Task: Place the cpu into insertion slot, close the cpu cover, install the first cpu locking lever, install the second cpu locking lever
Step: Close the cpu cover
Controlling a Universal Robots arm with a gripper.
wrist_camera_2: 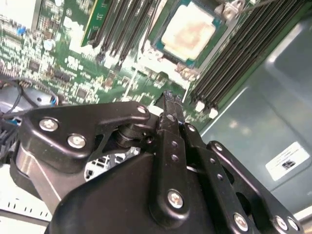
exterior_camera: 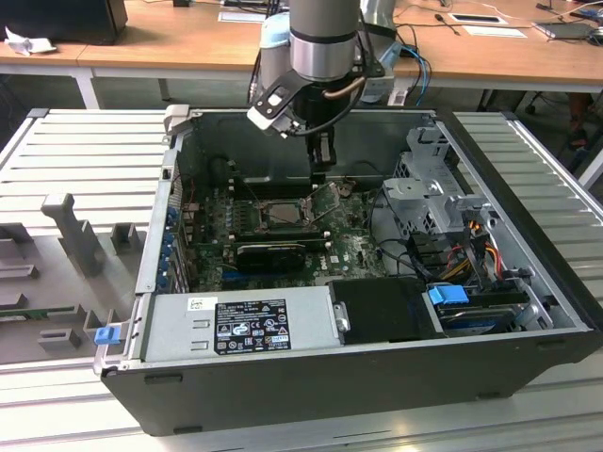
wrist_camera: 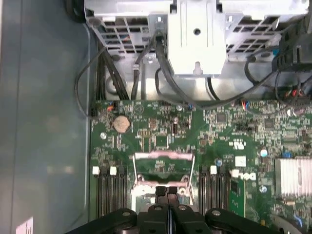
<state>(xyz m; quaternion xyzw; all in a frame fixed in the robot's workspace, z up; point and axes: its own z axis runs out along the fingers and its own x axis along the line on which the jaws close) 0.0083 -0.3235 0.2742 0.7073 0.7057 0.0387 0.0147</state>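
The pale square cpu (wrist_camera_2: 187, 31) lies flat in the insertion slot (exterior_camera: 278, 215), whose metal rim (wrist_camera_2: 152, 47) frames it. The thin silvery cpu cover (exterior_camera: 330, 195) stands tilted up at the side of the slot nearer the drive cage, and it appears as an open frame (wrist_camera: 163, 157) in the first wrist view. My gripper (exterior_camera: 321, 168) hangs inside the case just above the raised cover. Its two black fingers (wrist_camera: 161, 193) are pressed together, with nothing visible between them. The fingertips (wrist_camera_2: 170, 102) hover close to the slot's edge.
A grey power supply box (exterior_camera: 240, 320) fills the case's near side. A black ribbed heatsink bar (exterior_camera: 271, 252) lies beside the slot. The metal drive cage (exterior_camera: 433, 188) with cables (wrist_camera: 161, 73) stands on the exterior view's right. Memory slots (wrist_camera: 109, 192) flank the socket.
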